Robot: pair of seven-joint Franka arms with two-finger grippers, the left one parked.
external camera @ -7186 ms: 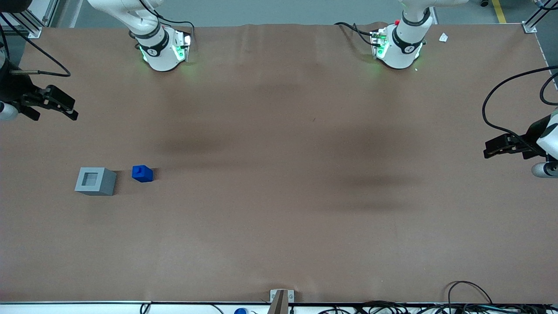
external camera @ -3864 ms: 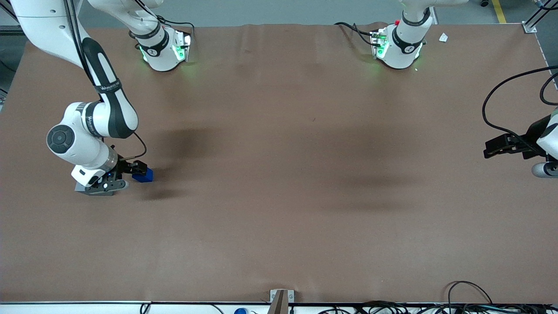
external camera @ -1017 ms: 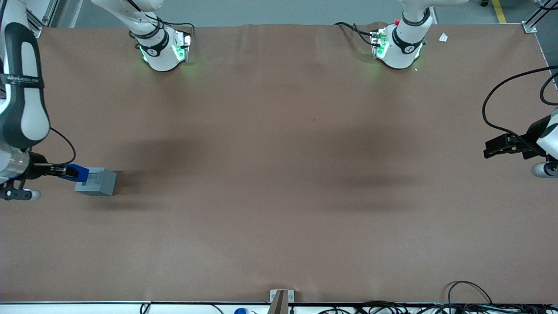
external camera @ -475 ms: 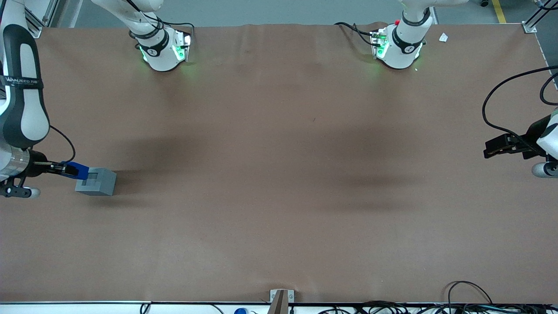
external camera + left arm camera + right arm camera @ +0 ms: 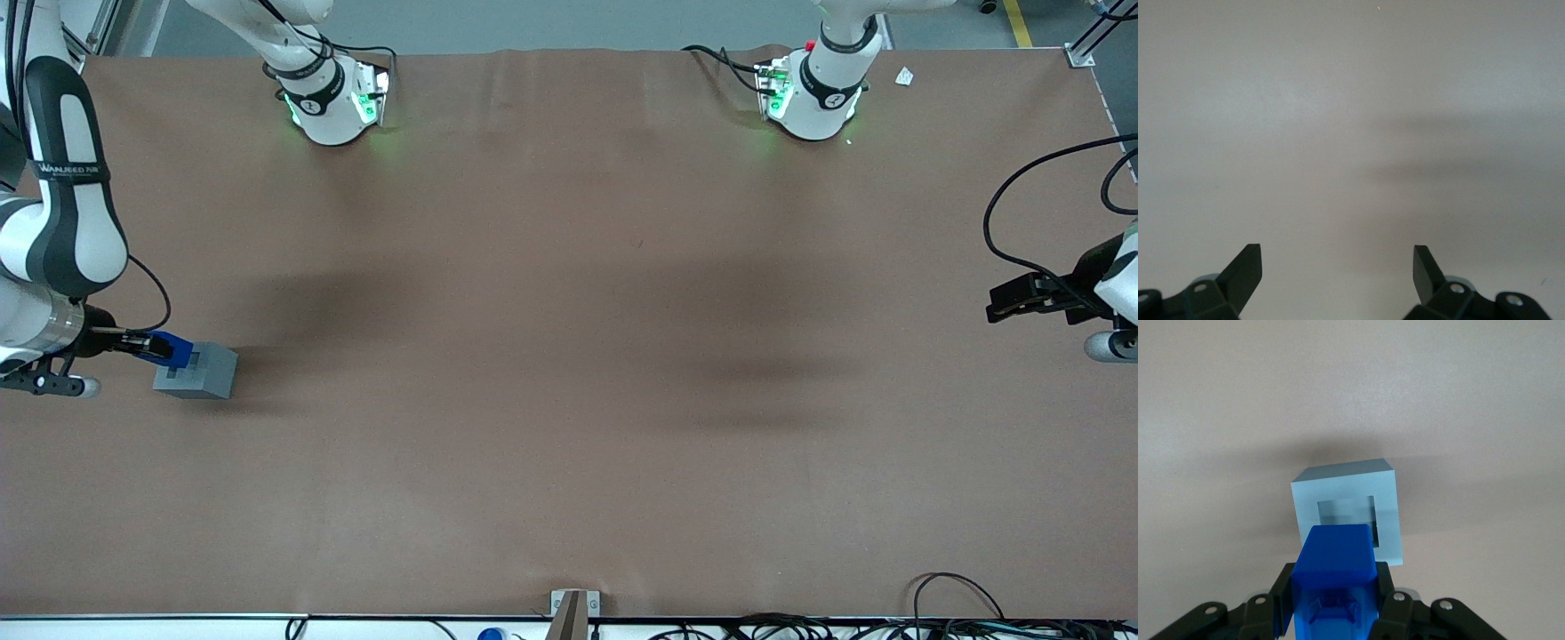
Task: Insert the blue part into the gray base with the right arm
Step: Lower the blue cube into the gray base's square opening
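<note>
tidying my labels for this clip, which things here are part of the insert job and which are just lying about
Part of the job:
- blue part, held in the end effector just above the base
- gray base, on the table, recess up

Just lying about:
- small white scrap beside the parked arm's base
- cables at the table edge nearest the front camera

Worktop (image 5: 569,427) is covered edge to edge in matte brown sheet, slight wrinkle along its edge farthest from the front camera. Soft dark shadow bands across the worktop's middle. Grey floor (image 5: 551,22) past that edge, with a yellow floor line (image 5: 1018,22). Aluminium frame post (image 5: 1080,44) at the worktop corner. Loose black cables (image 5: 960,613) and a small metal bracket (image 5: 573,604) at the worktop edge nearest the camera.
</note>
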